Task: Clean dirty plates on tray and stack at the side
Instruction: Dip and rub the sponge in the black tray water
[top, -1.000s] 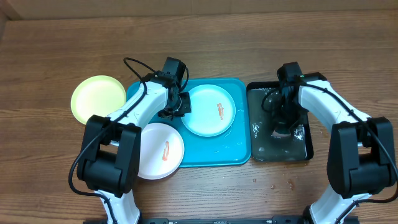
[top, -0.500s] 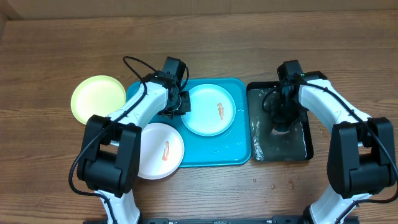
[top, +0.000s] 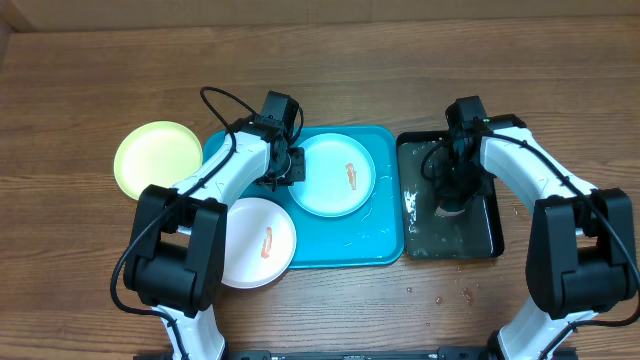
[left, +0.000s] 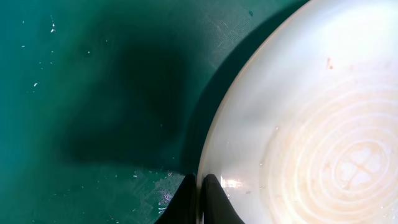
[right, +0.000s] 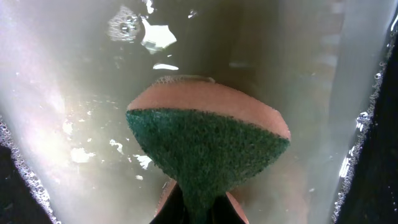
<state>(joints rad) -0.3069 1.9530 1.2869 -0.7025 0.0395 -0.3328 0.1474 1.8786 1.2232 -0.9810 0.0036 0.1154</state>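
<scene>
Overhead and wrist views. My left hand (left: 200, 186) pinches the 9 o'clock rim of the light blue plate (top: 335, 176), which lies on the turquoise tray (top: 350, 245). The white plate (top: 258, 241) overlaps that tray's 7 o'clock corner. The yellow-green plate (top: 158, 157) sits on the bench (top: 350, 60) at the tray's 10 o'clock. My right hand (right: 189, 208) pinches a green-faced sponge (right: 205, 146) within the water-filled black tray (top: 492, 240).

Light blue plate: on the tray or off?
On. The light blue plate sits inside the rim of the turquoise tray, left claw shut on its edge.
</scene>
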